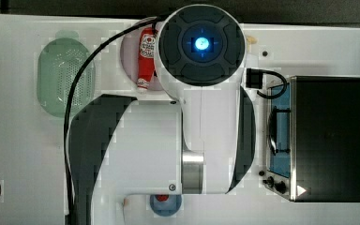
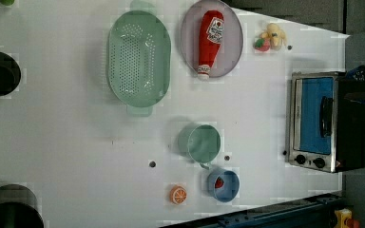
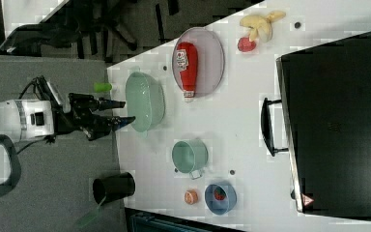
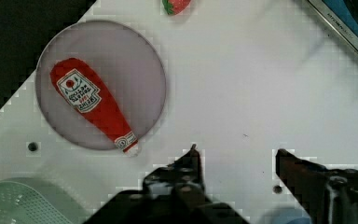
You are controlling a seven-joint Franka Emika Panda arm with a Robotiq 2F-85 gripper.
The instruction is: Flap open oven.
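Taking the oven (image 2: 321, 122) as our landmark, we list it at the left view's right edge of the white table (image 2: 76, 123), door shut, its blue-tinted glass and dark bar handle (image 2: 325, 116) facing the other items, black knobs (image 2: 310, 161) on the silver front. In front of its door we record a green cup (image 2: 200, 142), with a blue bowl (image 2: 223, 185) holding a red piece just beside that cup and an orange slice (image 2: 178, 194) near the bowl. Farther from the oven we enter a pale plate (image 2: 211, 39) carrying a red ketchup bottle (image 2: 210, 42), then a green colander (image 2: 139, 59) beyond it. We note the gripper (image 4: 237, 156) above bare table between plate and oven, well apart from the handle, its fingers (image 4: 191, 163) spread wide and holding nothing.
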